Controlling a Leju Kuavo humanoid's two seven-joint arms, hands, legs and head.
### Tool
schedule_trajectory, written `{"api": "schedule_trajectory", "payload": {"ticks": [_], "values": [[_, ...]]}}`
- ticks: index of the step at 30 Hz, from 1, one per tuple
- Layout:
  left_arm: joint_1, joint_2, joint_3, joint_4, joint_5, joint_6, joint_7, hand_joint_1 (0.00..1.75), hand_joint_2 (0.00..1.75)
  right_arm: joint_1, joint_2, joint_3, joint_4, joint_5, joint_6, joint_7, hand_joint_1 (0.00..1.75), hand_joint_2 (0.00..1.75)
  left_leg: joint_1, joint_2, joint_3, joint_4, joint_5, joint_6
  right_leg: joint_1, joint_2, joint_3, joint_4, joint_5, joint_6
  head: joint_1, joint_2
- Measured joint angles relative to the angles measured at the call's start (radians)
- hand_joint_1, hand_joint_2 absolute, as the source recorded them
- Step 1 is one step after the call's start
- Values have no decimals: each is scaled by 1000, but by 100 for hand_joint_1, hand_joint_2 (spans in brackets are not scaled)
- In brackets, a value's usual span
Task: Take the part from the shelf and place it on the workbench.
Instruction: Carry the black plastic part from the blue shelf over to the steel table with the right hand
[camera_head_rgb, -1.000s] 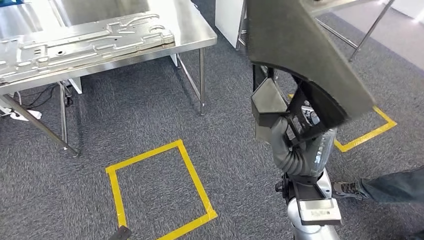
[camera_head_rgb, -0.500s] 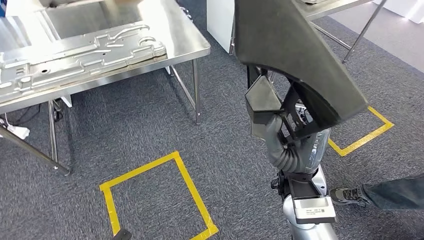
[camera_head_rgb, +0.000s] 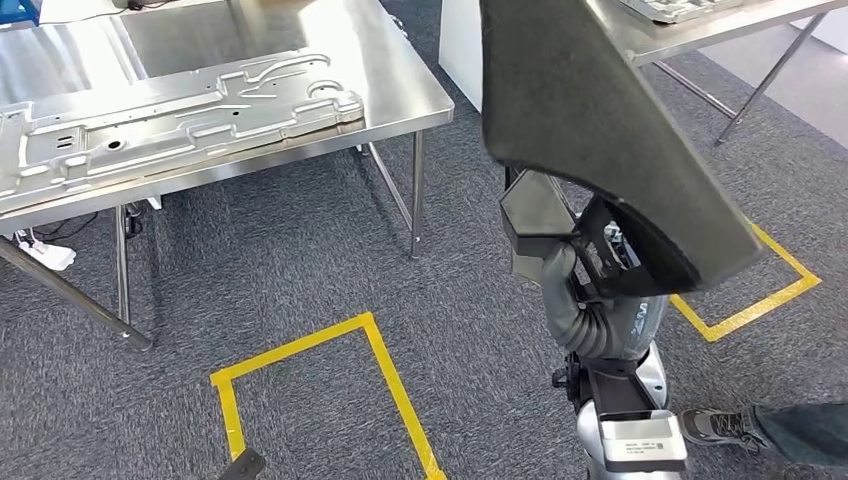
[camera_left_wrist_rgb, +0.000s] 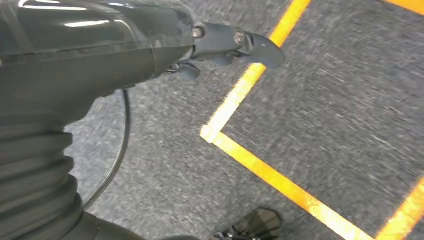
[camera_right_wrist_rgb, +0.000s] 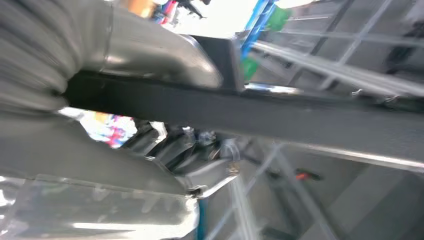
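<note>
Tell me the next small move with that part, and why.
Probably step toward the workbench on the left, keeping the part gripped. The right hand holds the dark part high over the carpet, off to one side of the bench, which already carries a metal panel, so it seems too far to set down yet.

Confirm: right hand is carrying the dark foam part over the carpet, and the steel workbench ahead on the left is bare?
Not quite. The steel workbench is not bare: a stamped metal panel already lies on it, as the head view shows. The rest holds: the right hand carries the dark foam part over the carpet.
</note>
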Motion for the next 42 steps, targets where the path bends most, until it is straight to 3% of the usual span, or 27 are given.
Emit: {"api": "schedule_trajectory", "payload": {"ticks": [2,4,6,7,9,10,11,13,15,16,20,26,30,32,34,37,38,39,40,42], "values": [[0,0,0,0,1,0,-1,0,175,3,-1,-1,-4,-1,0,0,162,175,-3,2,9,-1,0,-10,-4,1,16,-12,-2,-7,0,0],[0,0,0,0,2,0,-2,0,175,5,-2,-4,-9,-1,-1,0,162,175,-4,2,1,42,-1,-15,-13,2,40,-23,-4,-17,-5,0],[1,0,-1,0,3,0,-2,0,175,9,-3,-6,-13,-1,-3,-1,162,175,-2,2,-54,147,-24,-20,-16,2,62,-28,-14,-27,-14,0],[2,1,-1,0,3,0,-3,0,175,13,-3,-7,-13,-1,-3,-1,162,175,-1,1,-91,204,-49,-22,-16,3,71,-28,-20,-31,-18,0],[5,1,-1,0,3,0,-3,0,175,21,-4,-9,-14,-1,-4,-1,162,175,3,2,-145,262,-92,-27,-19,6,89,-27,-34,-30,-21,0],[5,1,-1,0,4,0,-4,0,175,25,-5,-10,-14,-1,-4,-1,162,175,6,2,-152,248,-90,-31,-22,8,99,-27,-42,-26,-22,0],[6,1,-1,0,6,0,-6,0,175,27,-5,-11,-14,-1,-4,-1,162,175,9,2,-144,203,-62,-35,-26,10,110,-27,-50,-20,-23,0],[6,1,-1,0,8,0,-10,0,175,30,-6,-15,-14,-1,-4,-1,162,175,18,3,-112,79,34,-45,-30,12,127,-23,-68,-6,-29,0],[6,0,-1,1,9,0,-12,0,175,32,-6,-18,-16,0,-5,-1,162,175,21,6,-102,17,85,-41,-29,13,130,-17,-80,6,-35,0],[7,0,0,2,9,0,-13,0,175,34,-6,-19,-18,1,-6,-2,162,175,19,8,-105,16,87,-35,-28,12,130,-15,-85,9,-36,0],[5,0,1,2,7,0,-14,0,175,37,-7,-24,-25,13,-7,-4,162,175,16,4,-107,14,94,-26,-27,10,135,-25,-84,-6,-30,0],[3,0,1,1,4,0,-14,0,175,37,-8,-31,-27,40,-16,-2,162,175,12,2,-106,15,87,-15,-27,9,144,-44,-84,-2,-23,0],[2,1,2,0,3,0,-14,0,175,37,-8,-32,-27,68,-27,5,162,175,1,2,-106,18,80,-2,-35,8,147,-52,-86,38,-23,0],[2,0,2,0,3,0,-14,0,175,37,-8,-32,-28,79,-33,8,162,175,3,1,-100,9,82,4,-37,7,151,-51,-89,48,-23,0],[2,0,1,0,3,0,-15,0,175,36,-8,-32,-30,85,-37,9,162,175,11,-2,-89,-5,87,11,-36,5,137,-13,-114,51,-21,0],[0,0,2,0,3,0,-15,0,175,38,-8,-32,-30,90,-39,10,162,175,17,-11,-83,-11,88,14,-39,4,41,166,-192,52,-12,0],[0,0,2,0,3,0,-15,0,175,39,-9,-32,-30,91,-39,11,162,175,19,-17,-82,-10,88,13,-42,4,12,212,-201,53,-11,0],[0,0,3,0,3,0,-15,0,175,40,-9,-32,-30,91,-39,12,162,175,21,-24,-82,-10,87,10,-44,4,-1,225,-190,54,-10,0],[0,0,3,0,3,0,-15,0,175,40,-10,-32,-30,92,-39,13,162,175,25,-33,-81,-10,87,6,-48,4,5,200,-161,56,-10,0],[0,0,3,0,3,0,-15,0,175,40,-10,-31,-30,92,-40,14,162,175,32,-54,-80,-7,84,-11,-58,26,57,76,-90,63,-6,0]]}}
